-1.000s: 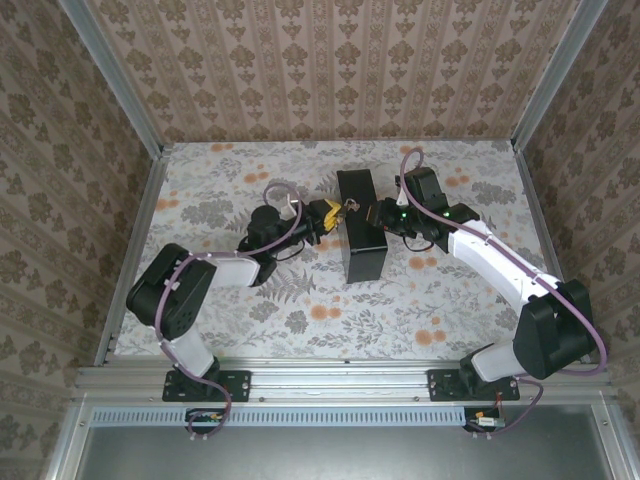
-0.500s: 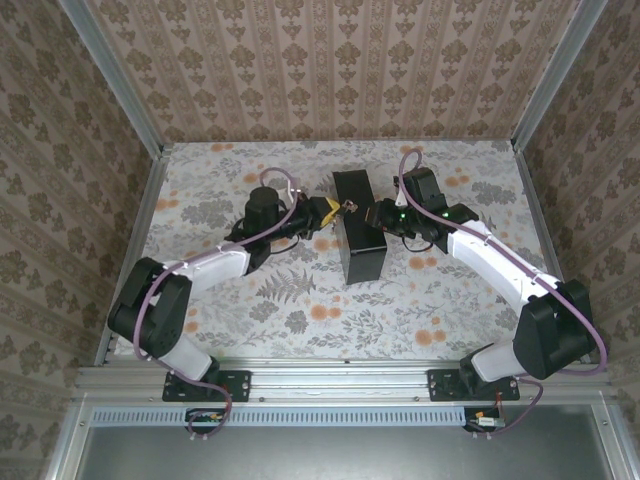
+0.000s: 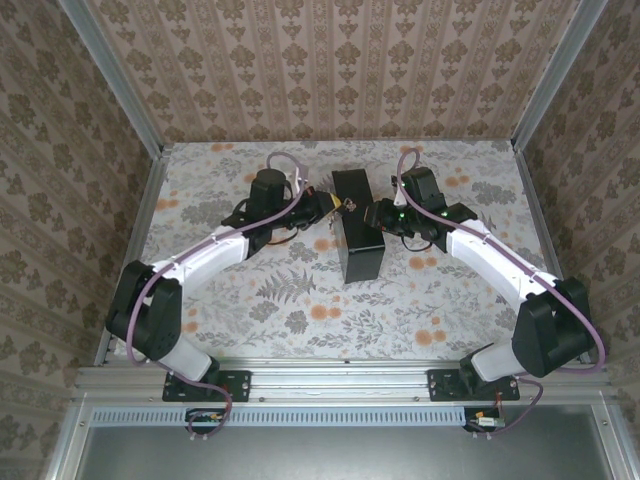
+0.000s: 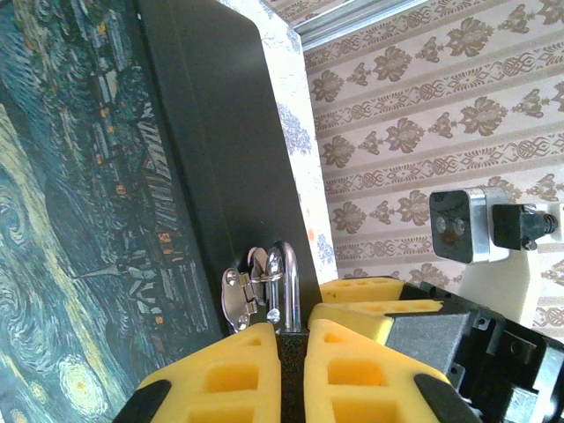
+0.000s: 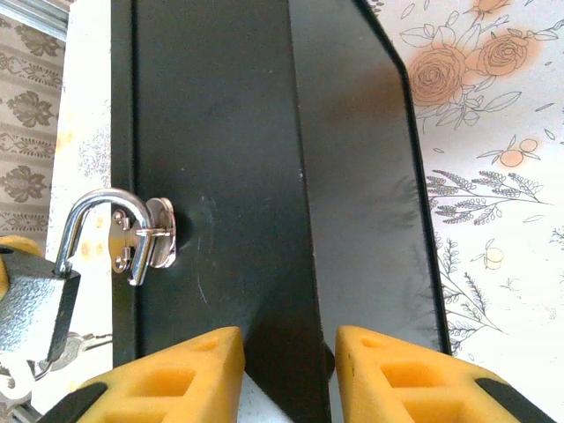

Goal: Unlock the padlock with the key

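Left arm (image 3: pixel 215 245) has stretched out since a second ago, its wrist carried toward the back wall (image 3: pixel 330 70); the box (image 3: pixel 360 250) barely shifted. Left gripper (image 4: pixel 291 339) is pressed together, pinching the padlock (image 5: pixel 31 308) by its body. The shackle sticks out past the fingertips, threaded through the hasp (image 5: pixel 145 233) on the box's top face. Right gripper (image 5: pixel 286 339) is partly spread, closing on the box's long edge. Open table (image 3: pixel 300 310) lies behind both wrists.
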